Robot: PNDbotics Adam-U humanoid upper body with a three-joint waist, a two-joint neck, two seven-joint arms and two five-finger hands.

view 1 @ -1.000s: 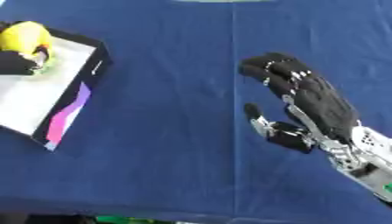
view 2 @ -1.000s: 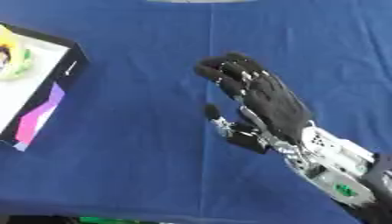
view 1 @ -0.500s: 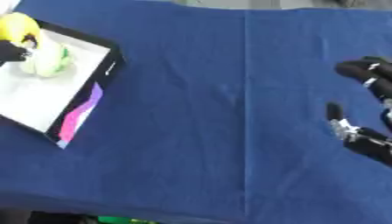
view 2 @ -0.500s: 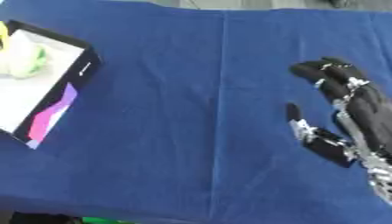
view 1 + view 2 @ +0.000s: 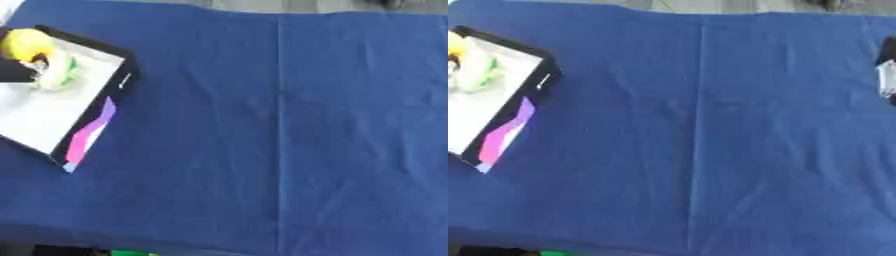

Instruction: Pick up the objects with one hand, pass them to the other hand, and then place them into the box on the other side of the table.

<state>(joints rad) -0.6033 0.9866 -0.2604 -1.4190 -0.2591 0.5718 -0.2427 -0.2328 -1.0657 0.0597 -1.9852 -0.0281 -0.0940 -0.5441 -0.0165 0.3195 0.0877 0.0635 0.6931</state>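
Left eye view: box (image 5: 87, 107) with black rim and white floor at left edge of blue worktop (image 5: 280, 150). Inside, at far corner, yellow object (image 5: 26, 44) just beside pale green object (image 5: 59, 72). Dark shape (image 5: 16, 70) next to them probably left hand; whether fingers are apart or clamped, cannot tell. Right hand (image 5: 887, 70) only sliver at right edge, state cannot tell. Judgement: release low over box floor, lift straight up, avoid rim.
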